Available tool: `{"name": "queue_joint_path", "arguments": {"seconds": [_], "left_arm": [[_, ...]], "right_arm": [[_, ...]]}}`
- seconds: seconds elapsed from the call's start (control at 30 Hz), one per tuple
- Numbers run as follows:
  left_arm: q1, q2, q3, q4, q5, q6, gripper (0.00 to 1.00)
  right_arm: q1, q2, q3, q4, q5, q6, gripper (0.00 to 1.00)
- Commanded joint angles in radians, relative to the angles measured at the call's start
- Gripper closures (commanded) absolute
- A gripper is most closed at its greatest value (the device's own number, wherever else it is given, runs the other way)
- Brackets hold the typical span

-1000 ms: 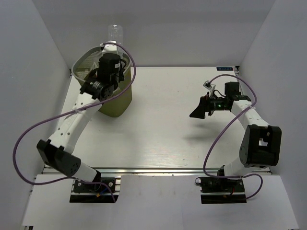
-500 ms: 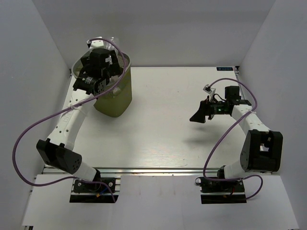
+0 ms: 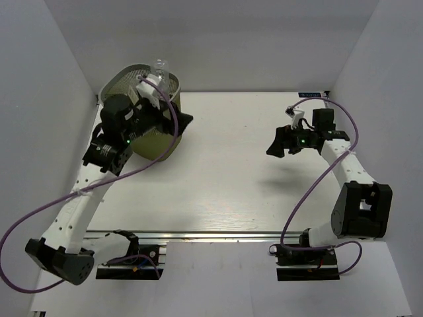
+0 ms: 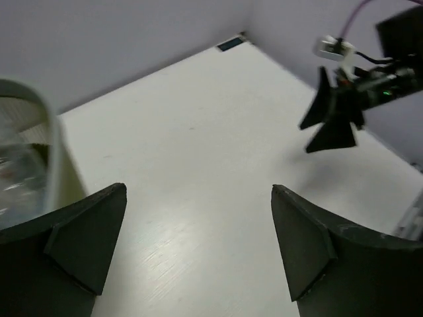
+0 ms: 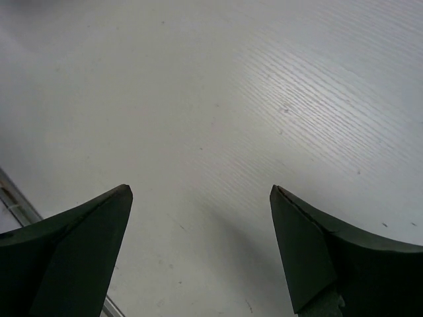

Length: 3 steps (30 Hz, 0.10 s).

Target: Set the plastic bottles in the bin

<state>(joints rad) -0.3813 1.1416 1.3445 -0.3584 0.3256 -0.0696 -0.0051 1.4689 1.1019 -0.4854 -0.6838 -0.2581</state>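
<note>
Only the overhead view takes in the whole olive wire-mesh bin (image 3: 122, 78), a rounded-square basket at the ten o'clock corner of the table (image 3: 225, 178), with one clear plastic bottle (image 3: 160, 66) poking above its far rim. The left wrist view catches just a curved slice of that rim at nine o'clock, with blurred clear plastic behind it. The left gripper (image 3: 180, 124), jaws spread wide and holding nothing, hangs beside the bin's three o'clock side. The right gripper (image 3: 277, 144), equally agape, hovers at two o'clock over the matte white, finely grained surface. Plain pale walls (image 3: 264, 39) enclose three sides.
</note>
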Motion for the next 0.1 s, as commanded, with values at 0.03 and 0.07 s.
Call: {"name": "queue_joint_path", "arguments": {"seconds": [0.03,0.07], "left_arm": [[-0.022,-0.022,-0.206,0.094,0.217,-0.062,0.0],[-0.033,-0.06,-0.24,0.108,0.204,-0.062,0.0]], "right_arm": [[-0.001,-0.116,-0.023,0.089,0.145,0.098,0.1],[-0.003,-0.139,-0.031,0.125,0.142,0.111,0.1]]}}
